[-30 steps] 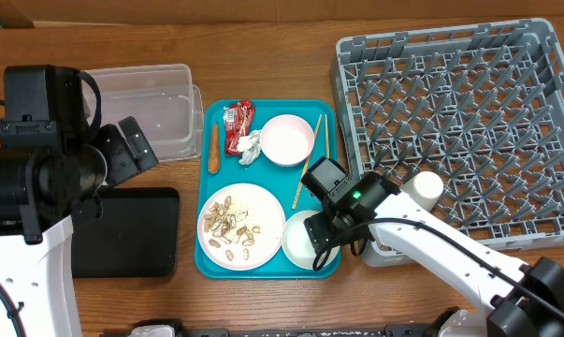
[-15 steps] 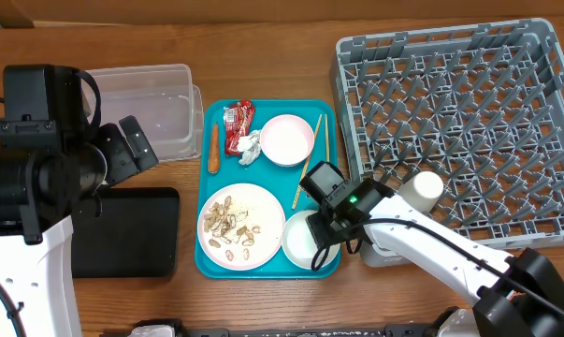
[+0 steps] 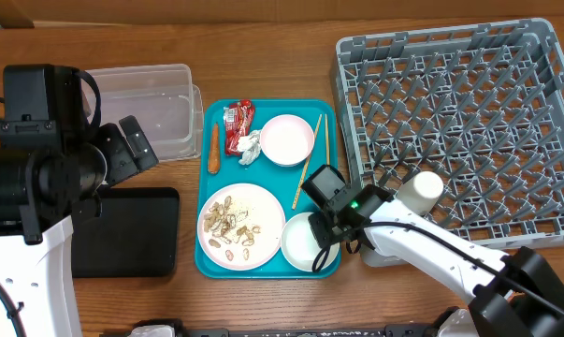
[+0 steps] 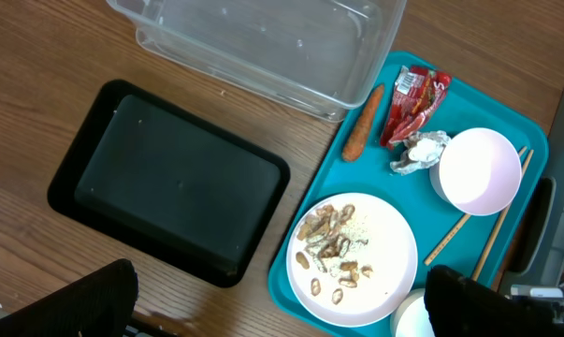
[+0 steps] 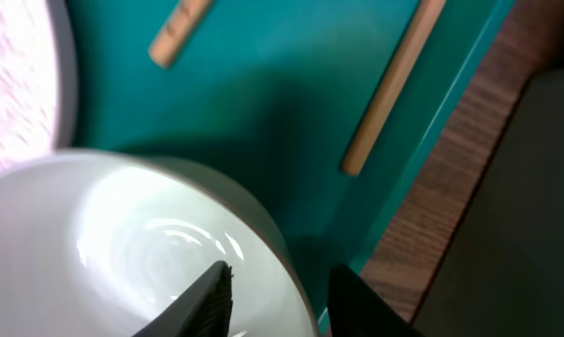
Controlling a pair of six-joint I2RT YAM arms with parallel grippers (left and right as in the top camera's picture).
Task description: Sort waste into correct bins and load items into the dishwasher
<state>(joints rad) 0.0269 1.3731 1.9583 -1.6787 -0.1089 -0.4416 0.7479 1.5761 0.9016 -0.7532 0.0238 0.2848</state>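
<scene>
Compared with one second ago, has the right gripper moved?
Yes. The right gripper has moved down slightly, toward the white bowl.

Glossy white bowl (image 5: 141,253), matt teal plastic tray (image 5: 291,103), pale wooden chopsticks (image 5: 394,89).

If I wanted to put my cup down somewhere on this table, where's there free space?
The clear tub and black tray are both empty, and wood lies bare at the teal tray's far edge, between tub and dish rack. The teal tray is crowded, with the right claw at its white bowl.
</scene>
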